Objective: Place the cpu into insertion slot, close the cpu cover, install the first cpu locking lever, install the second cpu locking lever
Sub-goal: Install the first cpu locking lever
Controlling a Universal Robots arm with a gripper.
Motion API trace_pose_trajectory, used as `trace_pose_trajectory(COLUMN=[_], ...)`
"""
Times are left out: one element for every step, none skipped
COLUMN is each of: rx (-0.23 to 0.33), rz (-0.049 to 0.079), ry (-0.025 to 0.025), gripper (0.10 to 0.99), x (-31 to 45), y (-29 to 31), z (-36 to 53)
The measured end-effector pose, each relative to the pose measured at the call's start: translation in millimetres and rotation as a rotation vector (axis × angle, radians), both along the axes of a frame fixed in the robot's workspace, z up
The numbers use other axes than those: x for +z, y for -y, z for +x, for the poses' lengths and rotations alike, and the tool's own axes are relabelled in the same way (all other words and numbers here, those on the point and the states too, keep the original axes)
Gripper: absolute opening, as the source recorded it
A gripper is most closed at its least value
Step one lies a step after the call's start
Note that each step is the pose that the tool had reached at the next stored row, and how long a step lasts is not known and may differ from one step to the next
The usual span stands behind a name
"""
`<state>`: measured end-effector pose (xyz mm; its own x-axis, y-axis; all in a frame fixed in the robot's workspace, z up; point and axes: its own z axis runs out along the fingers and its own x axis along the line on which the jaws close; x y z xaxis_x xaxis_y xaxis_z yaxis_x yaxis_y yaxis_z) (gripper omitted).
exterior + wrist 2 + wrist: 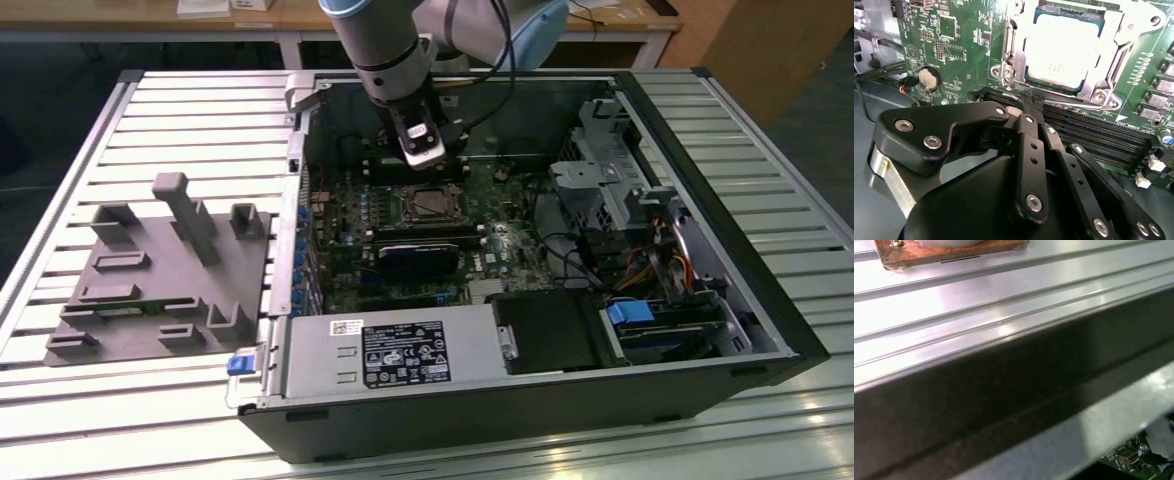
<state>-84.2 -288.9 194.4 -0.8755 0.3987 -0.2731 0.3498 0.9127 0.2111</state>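
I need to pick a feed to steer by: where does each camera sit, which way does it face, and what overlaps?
Exterior view: off the arm, high up, looking down into the open computer case; shows the arm and hand near the insertion slot.
Second wrist view: behind the hand, looking along it at the cpu under the cpu cover.
First wrist view: faces a dark case wall and ribbed table.
Shared: exterior and second wrist views both show hand and slot.

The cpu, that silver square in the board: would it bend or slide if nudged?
The cpu looks flat and metal-topped, so probably stiff. The cpu cover sits over its edges, so it likely won't slide. Thin and square, it shouldn't roll.
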Motion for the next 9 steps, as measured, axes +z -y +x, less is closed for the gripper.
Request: trace_pose_trajectory(rx=[-0.001,-0.002,-0.002,-0.004,-0.005,-0.006,-0.008,-0.009,-0.011], rz=[0.000,-0.001,-0.002,-0.003,-0.005,-0.007,-0.008,-0.009,-0.010], ry=[0.0000,0.0001,0.0003,0.0006,0.0011,0.0015,0.0019,0.0022,0.0024], gripper=[0.102,0.102,0.102,0.102,0.102,0.102,0.102,0.102,0.102], x=[-0.1,-0.3,-0.5,-0.9,-1.3,-1.8,-2.3,-2.7,-3.3], y=[-0.4,-0.6,-0.7,-0.7,-0.7,-0.7,-0.7,-0.7,-0.7], z=[0.0,0.0,0.0,0.0,0.0,0.0,0.0,0.0,0.0])
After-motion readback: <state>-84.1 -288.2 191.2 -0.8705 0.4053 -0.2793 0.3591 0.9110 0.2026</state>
